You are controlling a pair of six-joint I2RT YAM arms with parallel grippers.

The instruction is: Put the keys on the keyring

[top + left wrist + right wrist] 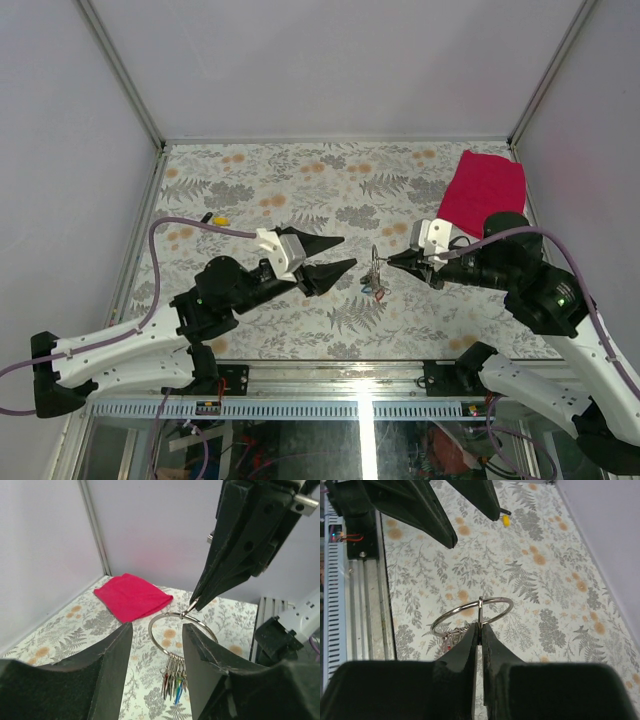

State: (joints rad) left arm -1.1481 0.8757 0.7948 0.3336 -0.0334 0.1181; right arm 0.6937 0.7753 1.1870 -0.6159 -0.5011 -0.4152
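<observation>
The right claw [392, 260] is pinched narrow on the rim of the keyring [470, 607] and holds it up off the counter [300, 170]. A bunch of keys [174, 677] is already threaded on and hangs from the ring's lower arc. The left claw [348, 251] points straight at that ring, its jaws part-way apart with nothing between them. In its own wrist view the loop stands just ahead of the tips and apart from them. One small yellow-headed key [218, 217], as far as so tiny a thing can be made out, lies loose on the counter. It is well off to the left and farther back, behind the left claw's tips and far from the ring. If that key goes on next, the left arm is plainly the nearer one. It would have to turn away from the ring and reach back and outward, while the right keeps the loop presented. The key's long axis is too small to tell here.
</observation>
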